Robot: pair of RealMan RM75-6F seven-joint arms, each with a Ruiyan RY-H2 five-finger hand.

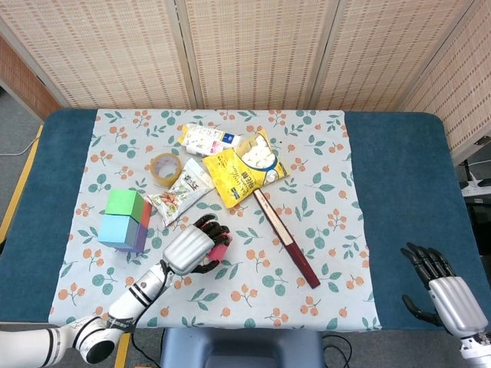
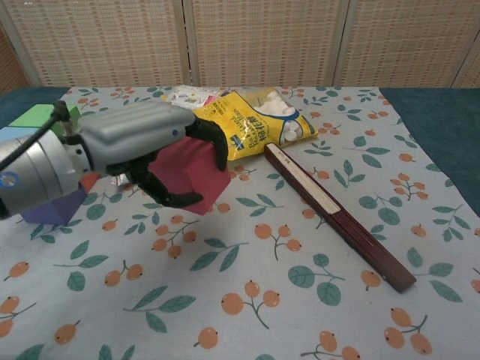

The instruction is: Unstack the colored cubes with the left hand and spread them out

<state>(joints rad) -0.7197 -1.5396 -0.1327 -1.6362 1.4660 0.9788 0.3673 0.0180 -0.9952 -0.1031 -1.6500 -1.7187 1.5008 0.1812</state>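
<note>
Right hand: we see our right hand [image 1: 449, 290] nearest the table's front right corner, well above the blue tabletop [image 1: 399, 176], fingers spread and holding nothing.
Left hand: our left hand [image 1: 193, 247] sits over the floral tablecloth [image 1: 230, 291] near the front edge, dark fingers [image 2: 154, 191] wrapped around the red cube [image 2: 191, 174].
Red cube: gripped, tilted on a corner, low over the cloth; we cannot tell whether it touches. It is well apart from the stack, to its right.
Cube stack: the remaining cubes [image 1: 126, 221] stand at the cloth's left side, green cube [image 1: 126, 205] and light blue cube [image 1: 116, 228] on top, a purple cube [image 2: 52, 206] beneath; an orange face shows on the right.
Folding fan: a closed dark red fan [image 1: 286, 238] lies diagonally mid-table, to the right of our left hand.
Snack packets: a nut packet [image 1: 182, 192] just beside the stack, a yellow bag [image 1: 245, 170] behind the fan.
Far items: a tape roll [image 1: 165, 169] and a white packet [image 1: 209, 139] lie farthest back.
</note>
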